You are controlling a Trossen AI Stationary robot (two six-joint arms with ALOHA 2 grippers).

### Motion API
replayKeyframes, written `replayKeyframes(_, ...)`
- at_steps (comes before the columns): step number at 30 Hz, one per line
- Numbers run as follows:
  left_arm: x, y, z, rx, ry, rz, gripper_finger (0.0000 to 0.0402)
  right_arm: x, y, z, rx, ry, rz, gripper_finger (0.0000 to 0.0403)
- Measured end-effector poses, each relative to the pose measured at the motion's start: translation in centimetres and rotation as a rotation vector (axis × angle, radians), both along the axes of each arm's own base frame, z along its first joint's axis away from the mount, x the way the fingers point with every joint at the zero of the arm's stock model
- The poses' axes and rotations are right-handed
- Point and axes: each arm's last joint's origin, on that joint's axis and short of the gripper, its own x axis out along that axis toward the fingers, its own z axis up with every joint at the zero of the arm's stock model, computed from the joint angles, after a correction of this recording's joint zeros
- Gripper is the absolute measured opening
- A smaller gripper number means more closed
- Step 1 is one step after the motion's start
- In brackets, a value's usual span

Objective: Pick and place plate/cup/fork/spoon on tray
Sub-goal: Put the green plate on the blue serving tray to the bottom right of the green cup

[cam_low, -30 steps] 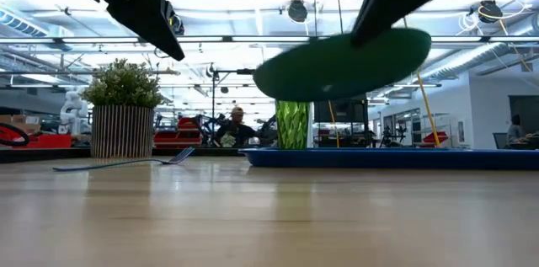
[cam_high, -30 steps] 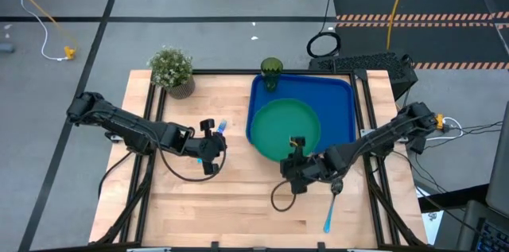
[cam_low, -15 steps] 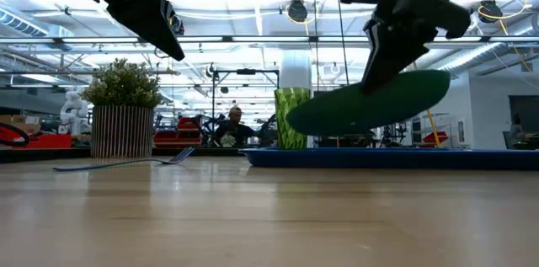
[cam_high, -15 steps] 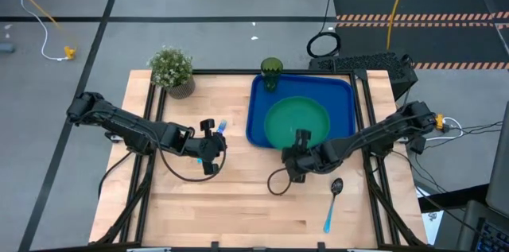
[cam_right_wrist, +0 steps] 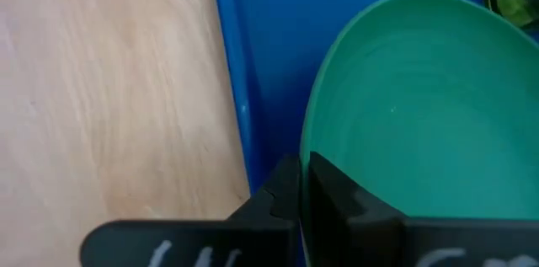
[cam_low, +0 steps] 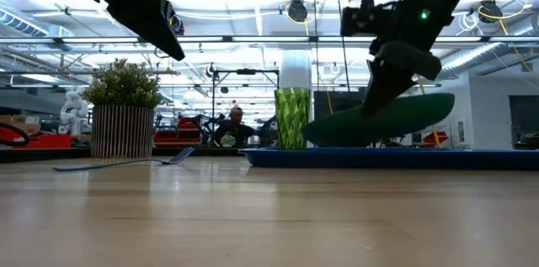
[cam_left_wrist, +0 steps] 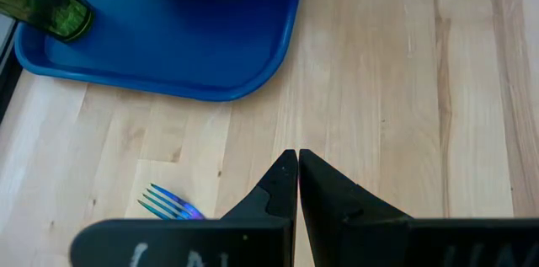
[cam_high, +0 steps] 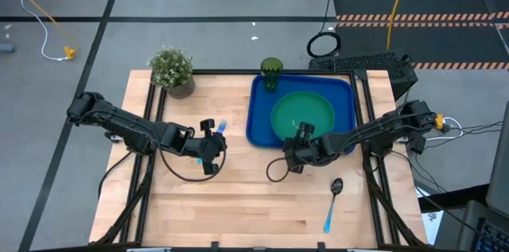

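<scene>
Now the right pincer (cam_high: pixel 301 134), clamped on the round green plate's (cam_high: pixel 302 118) rim, has carried it over the blue plastic tray (cam_high: pixel 258 109), tilted, nearly ready to set down.

Plate (cam_right_wrist: pixel 421 107) rim in jaws, over tray (cam_right_wrist: pixel 261 65)

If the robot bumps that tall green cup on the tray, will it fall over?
Probably it could. The cup stands upright and is taller than it is wide, so a sideways knock may tip it. It sits by the rim at a corner of the tray, which might stop it. Its round shape suggests it would roll.
</scene>
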Motion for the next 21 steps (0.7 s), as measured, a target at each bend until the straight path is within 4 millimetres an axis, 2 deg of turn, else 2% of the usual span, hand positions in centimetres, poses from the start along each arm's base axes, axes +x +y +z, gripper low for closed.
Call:
replayKeyframes(6,0.00,0.00,0.00,0.000,0.000,0.000,0.0019,-0.21,-0.56,-0.77,0.004,-0.002,-0.017,0.0000)
replayKeyframes(21,0.00,-0.01,0.00,0.000,0.000,0.001,0.0019,-0.44,-0.96,-0.90,0.016,0.008,-0.072,0.0009)
